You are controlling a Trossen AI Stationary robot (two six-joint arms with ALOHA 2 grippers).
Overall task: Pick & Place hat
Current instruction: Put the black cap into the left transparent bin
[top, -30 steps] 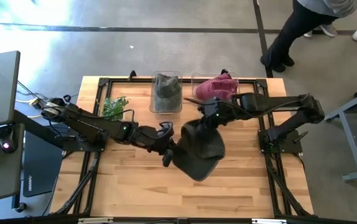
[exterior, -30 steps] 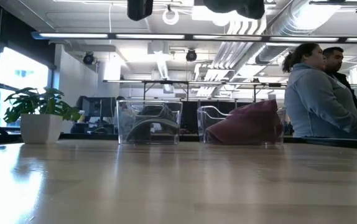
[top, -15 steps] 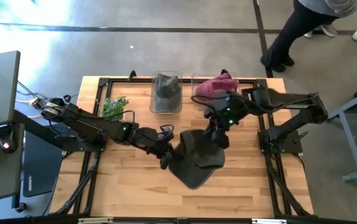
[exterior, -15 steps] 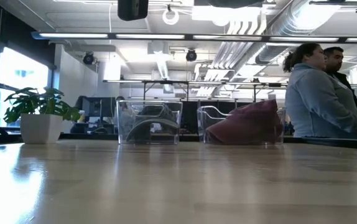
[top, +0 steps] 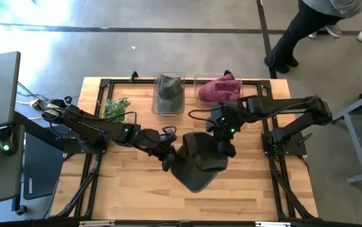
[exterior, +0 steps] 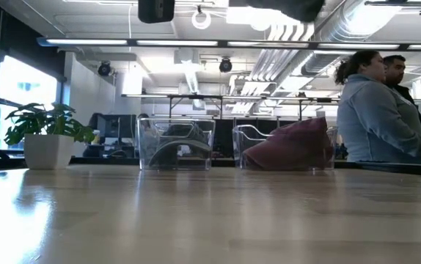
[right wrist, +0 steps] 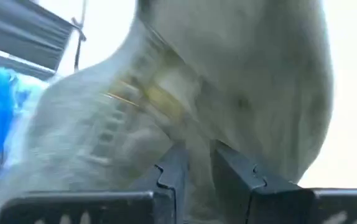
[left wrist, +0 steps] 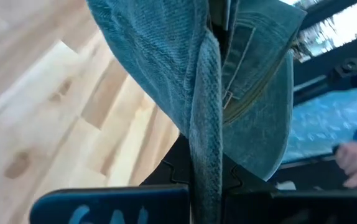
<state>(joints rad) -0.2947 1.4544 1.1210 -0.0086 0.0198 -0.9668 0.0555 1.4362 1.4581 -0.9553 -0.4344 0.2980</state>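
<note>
A dark denim hat (top: 197,162) hangs in the air over the middle of the table, held by my left gripper alone; in the left wrist view it shows as blue denim (left wrist: 166,74). My left gripper (top: 167,156) is shut on its left side. My right gripper (top: 222,145) is opening at its right, far side. In the low view only dark shapes at the top edge show, the left gripper (exterior: 157,9) and the right one beside the hat (exterior: 280,6). Nothing of the hat reaches the table top there. My left gripper pinches a folded edge of the hat (left wrist: 204,177) between its two fingers, coming level from the table's left. Several layers of denim run out past the fingers, and the hat is lifted clear of the table. My right gripper has let go of the hat (right wrist: 198,163), with nothing between its two fingers (right wrist: 172,177), slanting down from the table's right and far side. The hat fills its view.
Two clear bins stand at the far edge: one (top: 168,94) holds a grey hat, the other (top: 219,88) a maroon one (exterior: 287,147). A potted plant (top: 115,108) stands far left. People stand beyond the table (exterior: 383,110). Bare wood lies near and below the hat (top: 130,189).
My right gripper has moved from the hat's far edge toward the table's near edge, down onto the hat's right side. The hat has shifted a little toward the near left and changed from a rounded shape to a flatter, more folded one. My left gripper has kept its hold.
</note>
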